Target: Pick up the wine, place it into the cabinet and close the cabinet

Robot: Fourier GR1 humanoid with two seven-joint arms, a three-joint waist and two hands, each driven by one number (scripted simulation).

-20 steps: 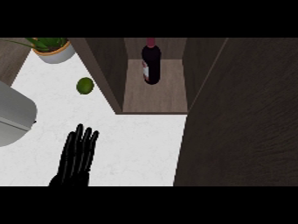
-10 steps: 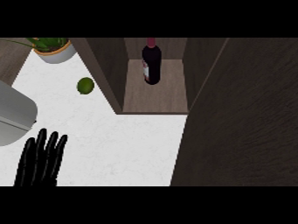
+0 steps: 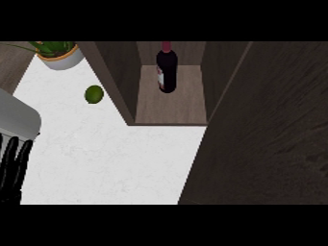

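White marbled tabletop [image 3: 109, 158] fills the left and centre of the frame. Along the right side stands a wide dark wood panel [image 3: 273, 139], judged to be the open cabinet door. The cabinet [image 3: 120, 77] occupies the upper centre, with its interior floor visible. A grey rounded appliance [image 3: 3, 113] sits at the left edge, a potted plant [image 3: 60, 53] at the upper left, and a green lime [image 3: 94, 93] just left of the cabinet wall.

The wine bottle [image 3: 166, 72] stands inside the cabinet, toward the back, apart from both side walls. Its long axis is upright, and it appears as a vertical streak with the neck toward the top of the frame.

The left hand [image 3: 3, 170] shows at the lower left edge with straight fingers pointing up-frame, holding nothing. The right hand is not visible.

The placing step is judged done, and closing remains. The door panel lies across the frame, to the right of the left hand and well apart from it. The right side is nearer the door, so the right arm is the likely one for the push.

Compared with the frame half a second ago, the left hand has moved further left. The bottle and lime are unchanged; the door's lower edge has shifted slightly left.
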